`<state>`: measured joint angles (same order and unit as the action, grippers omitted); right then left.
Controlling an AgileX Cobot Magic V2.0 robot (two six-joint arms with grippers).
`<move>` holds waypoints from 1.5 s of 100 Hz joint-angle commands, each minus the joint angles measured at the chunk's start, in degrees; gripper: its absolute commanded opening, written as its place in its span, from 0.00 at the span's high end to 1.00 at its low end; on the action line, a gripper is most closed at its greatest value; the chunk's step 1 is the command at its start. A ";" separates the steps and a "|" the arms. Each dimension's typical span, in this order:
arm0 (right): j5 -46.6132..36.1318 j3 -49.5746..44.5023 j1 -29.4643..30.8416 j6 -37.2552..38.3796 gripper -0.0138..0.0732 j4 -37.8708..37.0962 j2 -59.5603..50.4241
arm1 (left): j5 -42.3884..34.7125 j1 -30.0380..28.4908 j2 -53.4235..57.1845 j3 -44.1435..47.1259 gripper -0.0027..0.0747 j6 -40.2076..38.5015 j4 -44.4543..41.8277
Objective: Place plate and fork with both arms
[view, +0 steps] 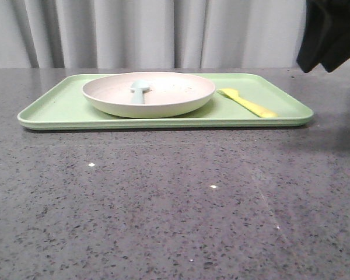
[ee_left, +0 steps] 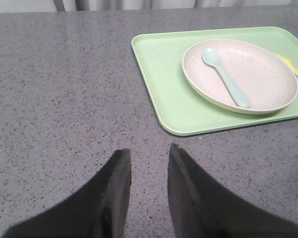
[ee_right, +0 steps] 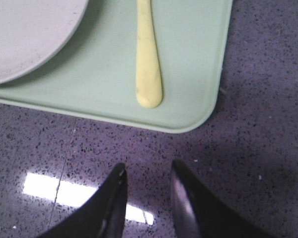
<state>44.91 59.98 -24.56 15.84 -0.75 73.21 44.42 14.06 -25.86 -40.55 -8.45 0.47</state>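
Resting on tray (view: 64, 108): plate (view: 163, 99), fork (view: 248, 103)

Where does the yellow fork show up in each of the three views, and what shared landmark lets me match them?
Front view: the fork lies on the green tray, right of the plate.
Left wrist view: only a yellow sliver shows at the picture's right edge, behind the plate's rim.
Right wrist view: the handle lies at top centre, tines cut off.
Shared landmark: the tray, with the plate beside the fork.
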 commanded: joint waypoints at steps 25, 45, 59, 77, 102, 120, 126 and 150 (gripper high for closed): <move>-10.81 -11.47 0.31 -0.22 0.70 -2.03 -16.85 | -5.04 0.29 -0.32 -1.53 0.78 -0.29 0.46; -13.01 -17.23 0.31 -0.22 0.86 -2.14 -25.77 | -5.27 0.29 -0.32 -1.53 0.99 -0.29 0.47; -15.12 -20.93 0.31 -0.22 0.91 -2.47 -32.37 | -5.27 0.29 -0.22 -1.27 0.99 -0.29 0.58; -17.30 -25.58 0.31 -0.22 0.91 -3.35 -41.00 | -7.13 0.29 0.80 1.96 0.99 -0.29 0.58; -18.21 -30.72 0.31 -0.22 0.91 -3.35 -51.04 | -10.11 0.29 5.64 7.03 0.99 -0.29 0.90; -18.28 -32.31 0.31 -0.24 0.91 -4.74 -56.15 | -10.00 0.29 10.19 9.26 0.99 -0.29 0.90; -18.28 -32.31 0.31 -0.24 0.91 -5.08 -57.36 | -9.88 0.29 11.72 9.37 0.99 -0.29 0.90; -17.58 -32.31 0.31 -0.24 0.91 -5.08 -58.24 | -9.08 0.29 13.89 9.37 0.99 -0.29 0.90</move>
<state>31.39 26.31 -24.56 15.84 -4.54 14.51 39.11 14.06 -11.41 -29.74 -8.45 0.81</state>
